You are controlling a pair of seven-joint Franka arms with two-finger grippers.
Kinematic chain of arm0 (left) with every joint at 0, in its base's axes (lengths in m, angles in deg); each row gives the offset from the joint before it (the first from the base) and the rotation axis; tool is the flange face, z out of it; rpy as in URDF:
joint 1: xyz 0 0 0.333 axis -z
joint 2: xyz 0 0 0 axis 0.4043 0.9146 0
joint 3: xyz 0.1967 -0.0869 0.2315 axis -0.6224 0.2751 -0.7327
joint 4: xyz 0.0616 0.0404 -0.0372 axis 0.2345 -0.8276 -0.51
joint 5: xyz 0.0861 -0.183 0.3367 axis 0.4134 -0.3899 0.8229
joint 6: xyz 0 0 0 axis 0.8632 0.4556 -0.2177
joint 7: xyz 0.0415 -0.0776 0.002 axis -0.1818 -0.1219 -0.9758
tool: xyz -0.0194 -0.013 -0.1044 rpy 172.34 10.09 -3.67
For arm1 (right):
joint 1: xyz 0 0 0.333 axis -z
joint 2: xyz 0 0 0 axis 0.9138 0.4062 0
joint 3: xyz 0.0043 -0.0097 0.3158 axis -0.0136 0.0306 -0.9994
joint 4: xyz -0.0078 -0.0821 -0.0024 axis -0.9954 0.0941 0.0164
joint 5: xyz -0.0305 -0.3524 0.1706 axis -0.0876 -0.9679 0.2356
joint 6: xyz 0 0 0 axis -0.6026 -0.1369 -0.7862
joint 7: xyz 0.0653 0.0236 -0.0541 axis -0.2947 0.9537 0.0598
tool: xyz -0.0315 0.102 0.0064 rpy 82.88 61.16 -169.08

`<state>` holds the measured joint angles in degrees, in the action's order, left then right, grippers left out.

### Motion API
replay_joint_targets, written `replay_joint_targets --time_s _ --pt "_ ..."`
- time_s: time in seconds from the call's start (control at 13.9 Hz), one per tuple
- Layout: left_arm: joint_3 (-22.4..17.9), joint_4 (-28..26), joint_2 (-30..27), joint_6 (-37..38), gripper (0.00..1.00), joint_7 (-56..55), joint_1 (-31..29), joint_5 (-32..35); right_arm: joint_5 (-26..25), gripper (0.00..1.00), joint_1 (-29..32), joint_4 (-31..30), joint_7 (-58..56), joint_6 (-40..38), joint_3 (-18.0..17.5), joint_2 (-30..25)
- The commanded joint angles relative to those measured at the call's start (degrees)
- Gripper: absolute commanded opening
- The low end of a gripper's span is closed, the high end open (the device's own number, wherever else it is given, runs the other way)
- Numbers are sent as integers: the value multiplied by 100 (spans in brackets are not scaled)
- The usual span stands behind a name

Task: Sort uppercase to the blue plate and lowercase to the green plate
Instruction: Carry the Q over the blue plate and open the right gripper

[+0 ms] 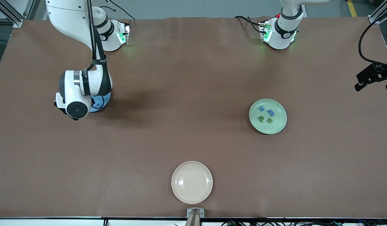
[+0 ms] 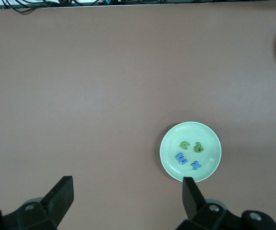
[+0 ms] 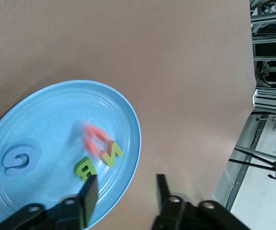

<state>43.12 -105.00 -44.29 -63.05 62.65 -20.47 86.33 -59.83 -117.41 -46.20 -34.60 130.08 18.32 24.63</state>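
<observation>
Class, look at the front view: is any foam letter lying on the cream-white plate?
No. The cream-white plate shows only its bare surface, while four small letters lie on the green plate.

The only readable signs are the foam letters themselves — on the blue plate (image 3: 42,139), a blue G (image 3: 17,159), a green B (image 3: 84,167) and a green N (image 3: 111,152). On the green plate (image 1: 278,127) — a green p (image 1: 261,119) and a blue x-like cross (image 1: 261,108).
</observation>
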Motion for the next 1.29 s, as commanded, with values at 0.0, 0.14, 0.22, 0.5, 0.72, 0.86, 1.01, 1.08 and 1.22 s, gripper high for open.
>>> replay_joint_targets --time_s 0.0,0.14,0.22,0.5,0.72,0.86,1.01,1.08,1.22 --pt "-3 18 -9 -31 100 104 -4 72 -85 100 22 -109 30 -7 -67 -440" --pt "-3 18 -9 -31 100 104 -4 72 -68 100 13 -57 30 1 -76 -466" --pt "-3 18 0 -31 100 104 -4 72 -42 100 13 -13 30 10 -76 -519" --pt "-3 18 0 -31 100 104 -3 72 406 100 66 548 -460 -112 -67 -598" --pt "-3 18 0 -31 100 104 5 55 809 100 547 1496 -1547 -621 -67 -563" --pt "-3 9 0 -22 100 95 5 46 1318 100 943 2111 -2575 -963 -67 -537" --pt "-3 9 0 4 100 104 5 46 1461 100 1129 2613 -3316 -1263 -76 -537" --pt "-3 9 0 4 100 113 14 37 1453 100 1130 2807 -3519 -1282 -76 -537" --pt "-3 9 9 13 100 104 5 11 1470 100 1130 3141 -3609 -1421 -85 -537"
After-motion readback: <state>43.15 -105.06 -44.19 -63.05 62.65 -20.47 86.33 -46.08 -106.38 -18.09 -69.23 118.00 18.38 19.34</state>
